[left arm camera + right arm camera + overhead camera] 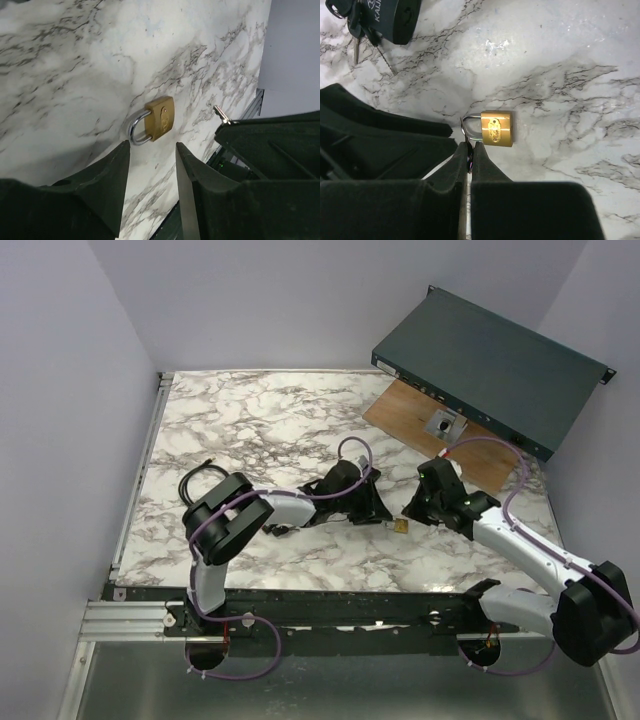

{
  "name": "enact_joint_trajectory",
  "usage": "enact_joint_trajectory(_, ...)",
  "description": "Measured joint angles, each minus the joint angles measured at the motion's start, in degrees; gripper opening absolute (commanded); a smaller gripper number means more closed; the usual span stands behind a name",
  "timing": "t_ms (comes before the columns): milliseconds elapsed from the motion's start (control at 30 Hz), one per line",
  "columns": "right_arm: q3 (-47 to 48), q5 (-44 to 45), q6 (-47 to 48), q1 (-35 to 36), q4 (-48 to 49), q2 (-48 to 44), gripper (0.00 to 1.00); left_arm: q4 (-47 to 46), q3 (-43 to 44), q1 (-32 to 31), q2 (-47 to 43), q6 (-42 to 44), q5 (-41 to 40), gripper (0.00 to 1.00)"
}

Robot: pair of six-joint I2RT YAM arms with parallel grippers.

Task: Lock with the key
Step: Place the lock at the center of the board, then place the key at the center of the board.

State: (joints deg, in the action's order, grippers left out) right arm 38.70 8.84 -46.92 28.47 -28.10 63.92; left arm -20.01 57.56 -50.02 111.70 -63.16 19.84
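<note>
your right gripper [469, 148] is pinching shut on what looks like the key [220, 114], hovering just beside the brass padlock [495, 129] lying on the marble table [570, 60]. your left gripper [152, 148] is hanging open, holding nothing.

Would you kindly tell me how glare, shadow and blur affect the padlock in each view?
Top external: even light, but the padlock is tiny, without detail. Left wrist: padlock sharp, the key tip glints, and the table darkens into shadow near the near-black left tool. Right wrist: padlock sharp with a sheen; glare whitens the table above it.
</note>
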Motion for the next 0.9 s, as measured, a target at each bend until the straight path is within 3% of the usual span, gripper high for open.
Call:
enact_joint_trajectory(433,-1.7,-4.4,0.0,0.9,4.6,5.0,0.01,2.1,-10.4,5.2,-14.4,3.6,-3.7,0.41)
enact_joint_trajectory(633,-1.8,-4.9,-0.5,2.3,6.2,7.5,0.14,2.2,-13.2,7.6,-17.2,3.7,-3.7,0.41)
enact_joint_trajectory(767,-2.3,-4.8,-1.1,2.3,6.3,7.5,0.27,2.5,-14.6,8.5,-20.6,3.8,-3.6,0.42)
enact_joint_trajectory(900,-2.3,-4.9,-1.1,2.3,7.2,7.8,0.32,2.5,-15.3,8.5,-24.1,3.7,-3.2,0.41)
